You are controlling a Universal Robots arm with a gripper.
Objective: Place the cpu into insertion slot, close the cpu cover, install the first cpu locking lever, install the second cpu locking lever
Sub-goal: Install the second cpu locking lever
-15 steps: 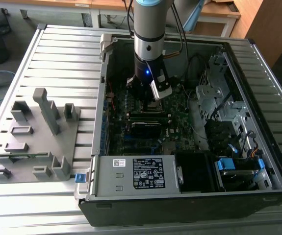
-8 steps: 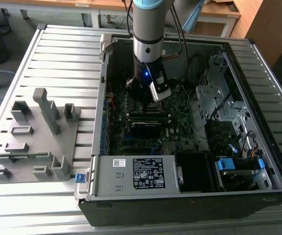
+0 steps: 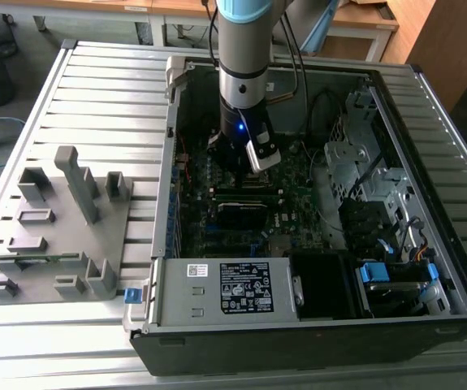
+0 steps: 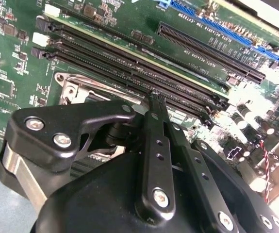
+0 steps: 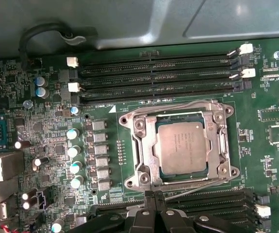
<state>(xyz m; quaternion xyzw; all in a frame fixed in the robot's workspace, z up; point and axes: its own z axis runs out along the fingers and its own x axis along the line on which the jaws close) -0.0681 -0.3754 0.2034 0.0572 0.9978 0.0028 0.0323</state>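
Cpu (image 5: 183, 148) is sitting flat in the insertion slot (image 5: 144, 167), with its dull silver top facing up, in the first wrist view. Around it, the cpu cover (image 5: 213, 127) is lying down on the socket, a thin silvery frame with the chip showing through its square hole. Thin wire levers (image 5: 166, 108) are running along the edges of the frame; I cannot tell if they are hooked in place. Long black memory slots (image 5: 158, 77) are lying on the far side of the socket, and more are lying on the near side, all running the same way as the socket's long edge.

Just off that near edge, the pincer (image 5: 154, 195) is hanging over the board. Its two black fingers are pressed together with the end of a thin wire lever at their tips. In the second wrist view the pincer (image 4: 155, 97) is pointing its tip down beside the socket's silvery corner. In the exterior view the arm is reaching down into the open computer case (image 3: 428, 106) on the slatted desk (image 3: 95, 89).
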